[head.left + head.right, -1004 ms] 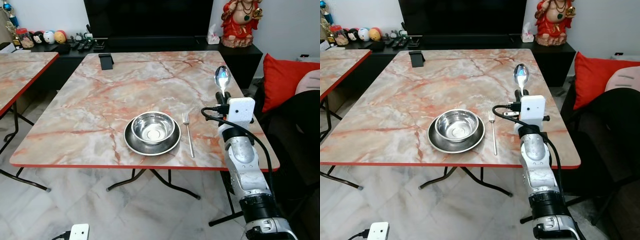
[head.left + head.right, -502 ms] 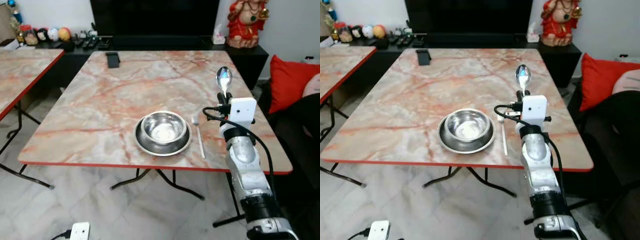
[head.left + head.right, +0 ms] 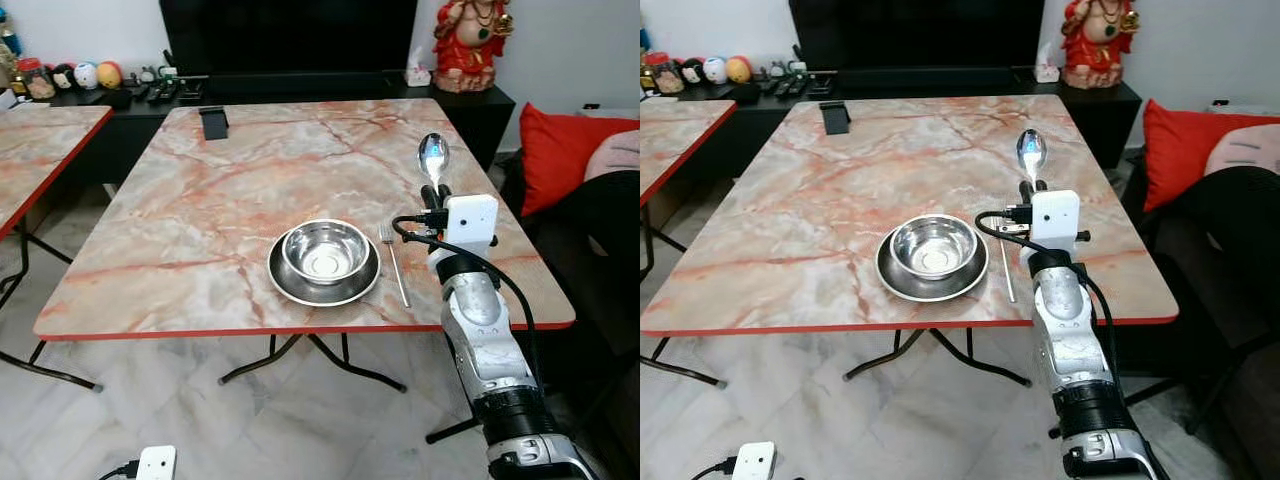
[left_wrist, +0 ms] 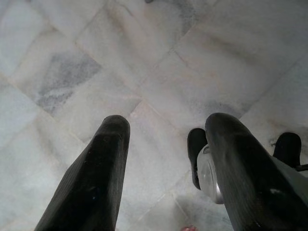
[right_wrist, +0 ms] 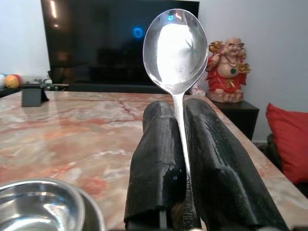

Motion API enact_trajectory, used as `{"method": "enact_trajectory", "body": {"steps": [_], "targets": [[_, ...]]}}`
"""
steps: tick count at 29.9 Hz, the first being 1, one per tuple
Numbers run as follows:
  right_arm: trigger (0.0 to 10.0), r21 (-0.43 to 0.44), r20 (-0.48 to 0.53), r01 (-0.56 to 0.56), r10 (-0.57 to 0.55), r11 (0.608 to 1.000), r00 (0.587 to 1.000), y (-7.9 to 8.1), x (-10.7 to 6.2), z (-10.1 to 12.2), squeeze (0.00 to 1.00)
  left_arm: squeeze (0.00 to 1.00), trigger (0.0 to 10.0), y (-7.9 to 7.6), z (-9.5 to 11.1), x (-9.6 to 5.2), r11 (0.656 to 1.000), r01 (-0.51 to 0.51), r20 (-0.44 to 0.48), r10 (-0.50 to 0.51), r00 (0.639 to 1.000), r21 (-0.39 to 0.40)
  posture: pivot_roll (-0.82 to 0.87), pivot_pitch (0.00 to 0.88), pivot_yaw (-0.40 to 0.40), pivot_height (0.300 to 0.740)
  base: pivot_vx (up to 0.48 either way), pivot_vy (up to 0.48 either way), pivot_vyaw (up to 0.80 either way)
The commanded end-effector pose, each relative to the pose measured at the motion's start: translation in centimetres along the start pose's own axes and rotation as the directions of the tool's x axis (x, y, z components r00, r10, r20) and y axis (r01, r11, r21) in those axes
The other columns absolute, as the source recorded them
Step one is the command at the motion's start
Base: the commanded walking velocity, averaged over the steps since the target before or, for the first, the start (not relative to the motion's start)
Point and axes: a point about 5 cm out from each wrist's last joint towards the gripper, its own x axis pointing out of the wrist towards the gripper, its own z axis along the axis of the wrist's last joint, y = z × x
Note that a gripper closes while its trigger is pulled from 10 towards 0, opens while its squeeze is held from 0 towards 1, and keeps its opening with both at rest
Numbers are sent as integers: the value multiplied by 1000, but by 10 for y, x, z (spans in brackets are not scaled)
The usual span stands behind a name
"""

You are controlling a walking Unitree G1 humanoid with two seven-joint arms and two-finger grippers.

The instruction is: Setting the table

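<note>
A steel bowl (image 3: 324, 252) sits in a steel plate (image 3: 291, 288) near the front edge of the marble table (image 3: 200, 200). A fork (image 3: 393, 266) lies just right of the plate, tines pointing away from me. My right gripper (image 3: 434, 192) is raised over the table's right part, right of the fork, shut on a spoon (image 3: 433, 156) that stands upright with its bowl up. The right wrist view shows the spoon (image 5: 176, 53) pinched between the two black fingers (image 5: 156, 159). My left gripper (image 4: 166, 159) hangs open over the floor.
A black phone stand (image 3: 212, 122) sits at the table's far left corner. A second marble table (image 3: 40, 150) stands to the left. A dark couch with a red cushion (image 3: 565, 150) lies to the right. A TV cabinet (image 3: 300, 90) with a red statue (image 3: 468, 45) is behind.
The camera has shifted, so the table sits differently in the picture. My right gripper still holds the spoon upright, right of the fork.
</note>
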Motion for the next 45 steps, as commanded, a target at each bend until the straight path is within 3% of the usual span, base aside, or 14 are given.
{"method": "enact_trajectory", "body": {"steps": [1, 16, 19, 27, 29, 32, 45], "targets": [[10000, 2, -10, 3, -3, 1000, 1000, -1, 2, 1, 0, 0, 10000, 2, -1, 0, 1000, -4, -13, 4, 1000, 2, -74, 0, 38, 720, 307, 0, 0], [10000, -9, -57, -6, 6, 1000, 998, 2, -1, -6, 0, 0, 10000, 3, -5, -1, 1000, -11, -28, 11, 1000, 6, -75, 0, 46, 720, 266, 0, 0], [10000, -48, -115, -5, 0, 999, 993, 1, -3, -14, 0, 0, 10000, 5, -5, -2, 1000, -12, -31, 13, 999, 9, -75, 0, 47, 720, 0, 0, 0], [10000, -42, -189, -4, -4, 999, 982, 3, -11, -24, 0, 0, 10000, 9, -6, -2, 1000, -9, -39, 9, 999, 18, -82, 0, 59, 720, 0, 0, 0], [10000, -77, -311, 13, -36, 997, 950, 0, -15, -38, 0, 0, 10000, 9, -6, -2, 1000, -7, -41, 8, 999, 19, -84, 0, 61, 720, 0, 0, 0], [10000, -69, -402, 39, -64, 997, 913, -4, -20, -52, 0, 0, 10000, 9, -6, -2, 1000, -6, -41, 7, 999, 20, -78, 0, 60, 720, 0, 0, 0], [10000, -93, -540, 5, -55, 996, 840, -6, -29, -65, 0, 0, 10000, 7, -5, -1, 1000, 5, -43, -4, 999, 17, -81, 0, 61, 720, 0, 0, 0]]}}
